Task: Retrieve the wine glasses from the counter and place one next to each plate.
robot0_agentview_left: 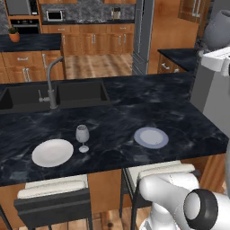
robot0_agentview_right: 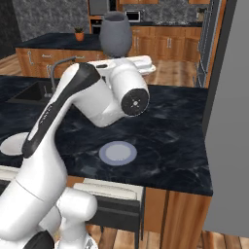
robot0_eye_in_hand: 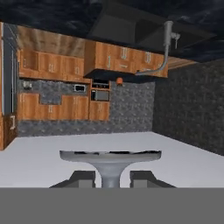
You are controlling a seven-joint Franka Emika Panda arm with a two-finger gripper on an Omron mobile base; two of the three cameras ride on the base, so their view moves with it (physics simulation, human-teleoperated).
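Where the hand view looks along the pincer [robot0_eye_in_hand: 111, 178], its two dark fingertips [robot0_eye_in_hand: 83, 178] stand on either side of the thin stem of a wine glass [robot0_eye_in_hand: 110, 162], and the glass's round foot spreads just above them. The tips sit close against the stem, clamped on it as far as this view shows. The view is rolled over, so the black tabletop [robot0_eye_in_hand: 52, 13], the sink [robot0_eye_in_hand: 131, 28] and the faucet [robot0_eye_in_hand: 164, 48] hang along its top edge, with the wooden cabinets beneath them.

In the left base view a second wine glass [robot0_agentview_left: 82, 137] stands upright on the tabletop [robot0_agentview_left: 134, 112], just beside the right edge of the white plate [robot0_agentview_left: 52, 152]. The bluish-grey plate [robot0_agentview_left: 151, 137] lies well apart to the right, with bare marble around it. The sink [robot0_agentview_left: 54, 96] and faucet [robot0_agentview_left: 51, 83] sit behind the plates, and two stools [robot0_agentview_left: 54, 197] are tucked under the near edge.

In the right base view the white arm [robot0_agentview_right: 87, 97] crosses over the tabletop [robot0_agentview_right: 170, 131] and hides much of its left part; the bluish-grey plate [robot0_agentview_right: 117, 153] lies just past the arm's lower link, and a sliver of the white plate [robot0_agentview_right: 9, 145] shows at the left edge.
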